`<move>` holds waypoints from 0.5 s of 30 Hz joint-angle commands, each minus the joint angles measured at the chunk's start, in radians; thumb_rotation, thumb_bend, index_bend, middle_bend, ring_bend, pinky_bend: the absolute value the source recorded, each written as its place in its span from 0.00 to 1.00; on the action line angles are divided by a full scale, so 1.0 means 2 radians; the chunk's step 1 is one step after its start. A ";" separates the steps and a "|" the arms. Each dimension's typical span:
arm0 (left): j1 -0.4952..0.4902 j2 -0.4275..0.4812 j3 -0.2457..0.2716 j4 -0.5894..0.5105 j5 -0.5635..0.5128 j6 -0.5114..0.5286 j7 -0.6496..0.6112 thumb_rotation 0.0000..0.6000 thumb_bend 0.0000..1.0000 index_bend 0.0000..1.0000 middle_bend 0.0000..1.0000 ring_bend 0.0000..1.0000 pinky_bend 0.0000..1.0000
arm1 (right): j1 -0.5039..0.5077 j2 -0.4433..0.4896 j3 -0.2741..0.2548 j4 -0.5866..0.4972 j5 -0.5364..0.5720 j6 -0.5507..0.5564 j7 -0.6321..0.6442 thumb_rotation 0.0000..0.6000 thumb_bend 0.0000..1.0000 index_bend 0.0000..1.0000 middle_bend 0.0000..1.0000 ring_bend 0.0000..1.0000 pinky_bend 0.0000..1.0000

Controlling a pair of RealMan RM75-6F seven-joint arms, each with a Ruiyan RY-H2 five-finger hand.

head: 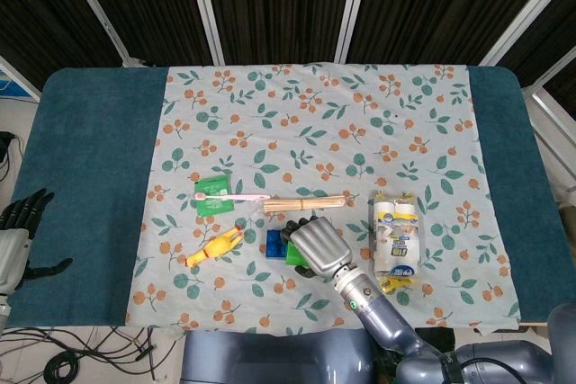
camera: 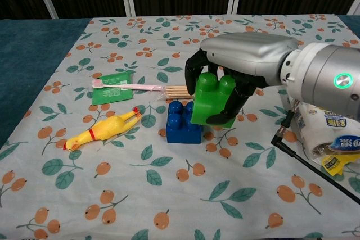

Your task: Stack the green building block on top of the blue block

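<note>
My right hand (camera: 242, 66) grips the green building block (camera: 209, 100), its dark fingers (camera: 232, 102) wrapped around both sides. The green block hangs tilted, just right of the blue block (camera: 183, 121) and touching or nearly touching its right side. The blue block sits on the floral cloth. From the head view the right hand (head: 319, 245) covers most of the green block (head: 294, 255), and the blue block (head: 273, 244) peeks out at its left. My left hand (head: 20, 236) rests off the table at the far left edge, fingers apart, holding nothing.
A yellow rubber chicken (camera: 101, 129) lies left of the blue block. Behind it are a pink toothbrush (camera: 126, 86) on a green packet (camera: 111, 89) and a bundle of wooden sticks (camera: 175, 90). White packaged rolls (camera: 329, 130) lie to the right, and a black cable (camera: 312, 168) hangs from my right arm.
</note>
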 commanded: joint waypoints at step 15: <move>-0.001 -0.001 0.000 -0.002 -0.002 -0.002 0.004 1.00 0.00 0.00 0.00 0.00 0.00 | 0.023 0.014 -0.002 0.024 0.001 -0.021 0.024 1.00 0.40 0.56 0.50 0.47 0.56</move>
